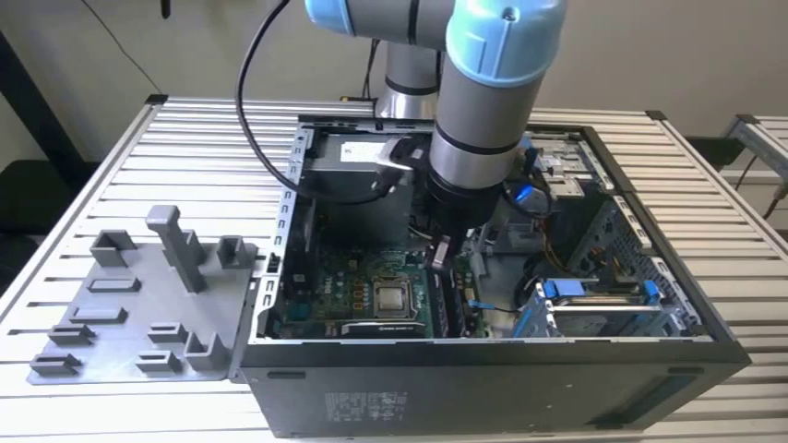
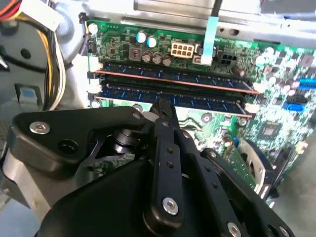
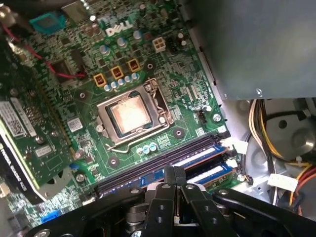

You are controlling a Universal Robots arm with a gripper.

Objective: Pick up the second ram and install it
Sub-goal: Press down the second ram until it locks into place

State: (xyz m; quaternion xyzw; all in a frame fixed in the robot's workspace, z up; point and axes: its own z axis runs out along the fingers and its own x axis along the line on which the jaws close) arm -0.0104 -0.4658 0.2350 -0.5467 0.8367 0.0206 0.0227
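Two dark ram sticks stand side by side in the motherboard's slots. The second ram [image 2: 197, 95] is the one nearer my gripper, and the other ram [image 2: 173, 75] sits just beyond it. My gripper [image 2: 161, 105] is shut, its joined fingertips resting on the second ram's top edge near the middle of its length. They touch the edge and do not clamp the board. In the first wrist view the gripper [image 3: 174, 172] sits over the ram slots [image 3: 163, 159]. In the exterior view the gripper [image 1: 440, 260] reaches down into the open computer case [image 1: 493, 369].
The CPU socket [image 3: 131, 113] lies beside the slots, with an expansion card [image 3: 19, 143] further off. Yellow and black cable bundles [image 2: 55, 54] hang near the slot ends. A blue drive cage [image 1: 591, 295] fills the case's right. A grey fixture plate [image 1: 136, 318] with upright posts sits outside, left.
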